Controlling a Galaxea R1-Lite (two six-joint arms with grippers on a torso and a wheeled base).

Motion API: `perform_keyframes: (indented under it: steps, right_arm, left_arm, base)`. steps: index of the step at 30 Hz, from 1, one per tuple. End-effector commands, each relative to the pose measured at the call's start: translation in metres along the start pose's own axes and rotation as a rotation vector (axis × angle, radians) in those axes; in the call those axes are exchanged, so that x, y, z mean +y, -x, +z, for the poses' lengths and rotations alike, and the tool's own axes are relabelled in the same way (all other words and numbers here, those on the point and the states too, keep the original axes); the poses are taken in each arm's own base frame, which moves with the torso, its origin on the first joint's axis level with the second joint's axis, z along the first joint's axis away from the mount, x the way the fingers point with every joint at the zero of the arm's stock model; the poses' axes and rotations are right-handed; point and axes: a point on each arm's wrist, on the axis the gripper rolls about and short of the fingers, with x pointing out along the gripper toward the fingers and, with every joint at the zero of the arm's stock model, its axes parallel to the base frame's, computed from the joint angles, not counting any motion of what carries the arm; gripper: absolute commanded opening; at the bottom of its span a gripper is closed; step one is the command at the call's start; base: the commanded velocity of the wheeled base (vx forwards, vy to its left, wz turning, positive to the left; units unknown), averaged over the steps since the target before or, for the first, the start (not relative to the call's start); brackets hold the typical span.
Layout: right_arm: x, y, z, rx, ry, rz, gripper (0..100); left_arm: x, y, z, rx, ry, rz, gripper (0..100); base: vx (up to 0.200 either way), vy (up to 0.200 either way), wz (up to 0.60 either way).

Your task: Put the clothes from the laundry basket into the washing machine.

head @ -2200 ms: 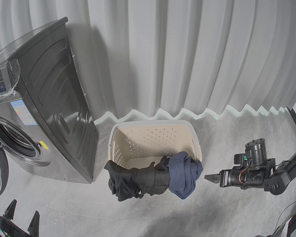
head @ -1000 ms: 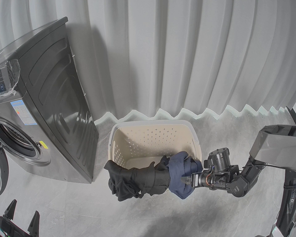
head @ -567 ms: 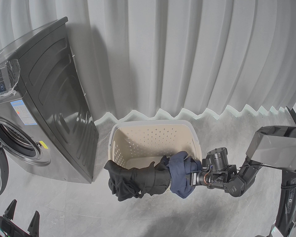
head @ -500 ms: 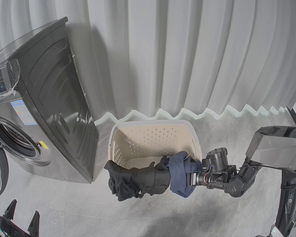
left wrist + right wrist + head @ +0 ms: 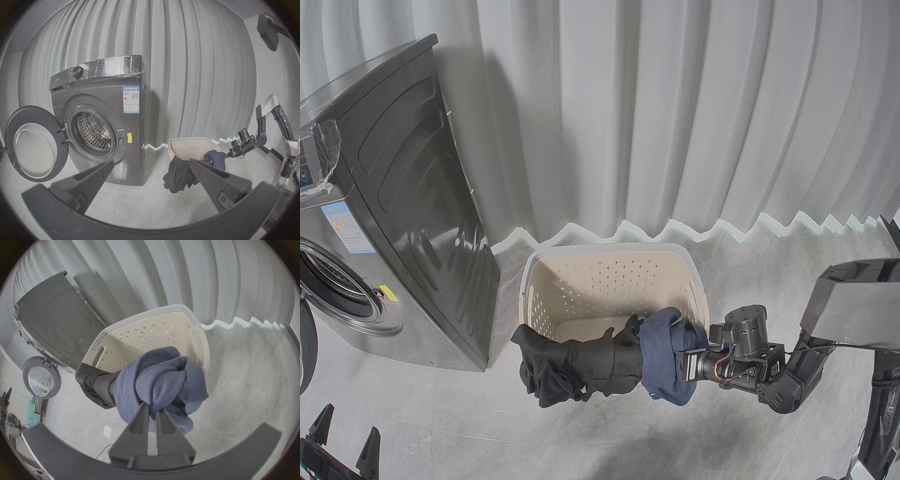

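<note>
Change: the right gripper (image 5: 682, 365), earlier open and well right of the laundry basket (image 5: 612, 249), now clamps the blue garment (image 5: 665, 350) on the basket's near right rim.
Right wrist view: jaws nearly together, pinching a blue fold.
Left wrist view: left gripper (image 5: 150, 163) spread wide, empty; washing machine (image 5: 103, 125) door (image 5: 34, 143) swung open.
Black garment (image 5: 575, 369): draped over the near rim.

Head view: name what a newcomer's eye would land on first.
The right end effector, shut on the blue garment draped over the near rim of the laundry basket. Beside it, a black garment hangs over the same rim; the grey washing machine stands left of the basket, door open.
</note>
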Motion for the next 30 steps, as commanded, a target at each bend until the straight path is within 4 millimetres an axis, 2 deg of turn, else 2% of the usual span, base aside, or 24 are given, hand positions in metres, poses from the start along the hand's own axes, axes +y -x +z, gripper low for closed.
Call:
perform_keyframes:
  steps: [1,8,16,23,30]
  right_arm:
    - [0.01,0.025,0.001,-0.037,0.018,0.041,0]
    - [0.017,0.045,0.011,-0.102,0.022,0.077,0]
    - [0.019,0.053,0.015,-0.16,0.02,0.097,0]
    - [0.017,0.053,0.011,-0.154,0.02,0.097,0]
    - [0.01,0.032,-0.012,-0.06,0.025,0.062,0]
  left_arm:
    - [0.0,0.0,-0.005,0.001,0.0,0.0,100]
    - [0.0,0.0,-0.005,0.001,0.0,0.0,100]
    - [0.0,0.0,-0.005,0.001,0.0,0.0,100]
    - [0.0,0.0,-0.005,0.001,0.0,0.0,100]
    - [0.0,0.0,-0.005,0.001,0.0,0.0,100]
  base:
    - [0.0,0.0,0.0]
    - [0.0,0.0,0.0]
    - [0.0,0.0,0.0]
    - [0.0,0.0,0.0]
    - [0.0,0.0,0.0]
